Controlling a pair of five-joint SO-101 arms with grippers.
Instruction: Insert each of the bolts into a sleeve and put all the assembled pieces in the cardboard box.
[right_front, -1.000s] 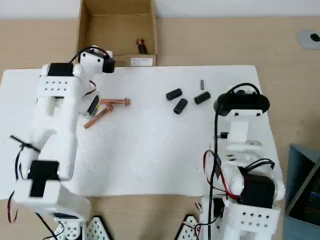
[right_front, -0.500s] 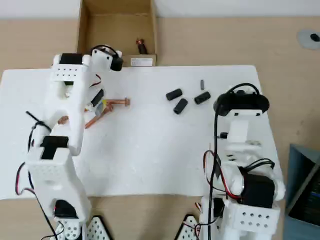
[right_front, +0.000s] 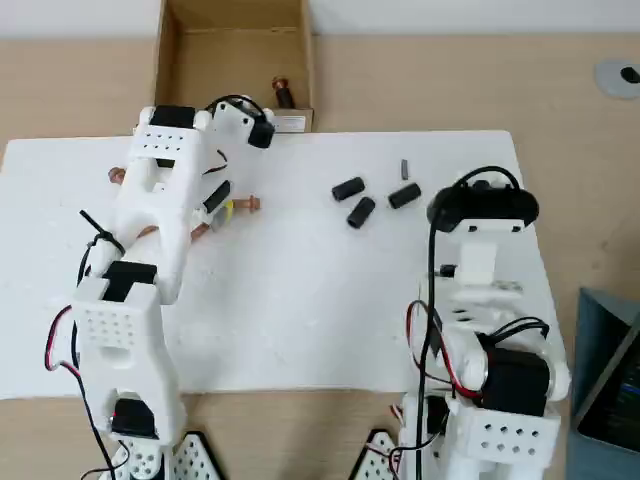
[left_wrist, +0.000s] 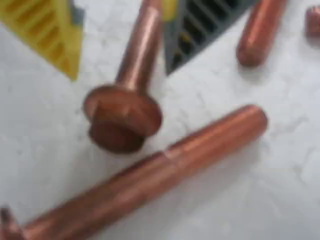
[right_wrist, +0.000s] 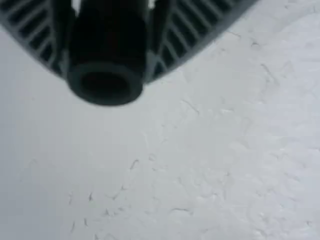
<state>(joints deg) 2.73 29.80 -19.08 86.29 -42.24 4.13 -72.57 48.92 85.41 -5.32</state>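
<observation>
- A white foam board (right_front: 300, 300) is laid on a light wooden table (right_front: 450, 80); both arms stand at its near edge.
- Loose copper-coloured metal bolts (right_front: 203, 229) lie flat on the left part of the board, partly hidden under the left arm. In the left wrist view a long bolt (left_wrist: 150, 175) is seen lying just beside the gripper.
- The left gripper (right_front: 218, 200) is held low over the board among these bolts. Its jaws are parted around the shaft of one flanged copper bolt (left_wrist: 122, 117). The shaft lies against the dark ribbed finger (left_wrist: 200, 30); the yellow finger (left_wrist: 45, 35) stands clear of it.
- An open brown cardboard box (right_front: 168, 60) stands at the far edge of the board, left of centre. One piece (right_front: 283, 92), copper at one end and black at the other, lies in its right near corner.
- Three black cylindrical sleeves (right_front: 361, 211) lie close together on the board, right of centre.
- The right gripper (right_wrist: 107, 30) is closed on a fourth black sleeve (right_wrist: 105, 82), its open end facing the wrist camera, above the bare board.
</observation>
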